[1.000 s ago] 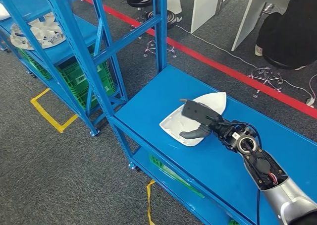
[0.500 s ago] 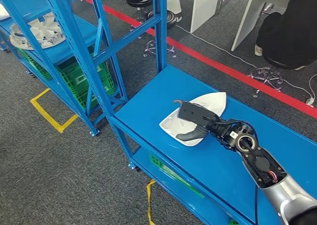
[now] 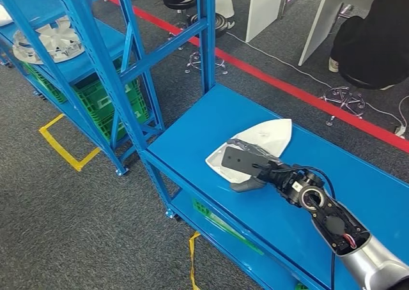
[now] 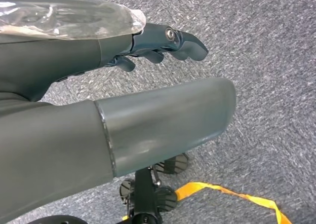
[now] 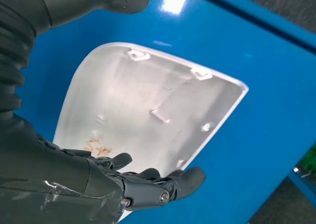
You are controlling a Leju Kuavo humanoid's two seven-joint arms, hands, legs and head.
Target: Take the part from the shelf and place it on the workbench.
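One blue steel shelf rack (image 3: 103, 66) stands left. One white curved plastic shell part (image 3: 262, 140) lies hollow side up on the glossy blue shelf (image 3: 308, 220), reaching its back edge. The right hand (image 3: 246, 165) hovers above it, fingers (image 5: 149, 182) apart, holding nothing. The left hand (image 4: 111, 100), fingers loosely curled, hangs over grey carpet (image 4: 268, 61).

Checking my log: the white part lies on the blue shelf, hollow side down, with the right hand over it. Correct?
Not quite. The part lies hollow side up: the right wrist view shows its ribbed inner face with clips. The rest holds: it lies on the blue shelf, with the right hand over it.
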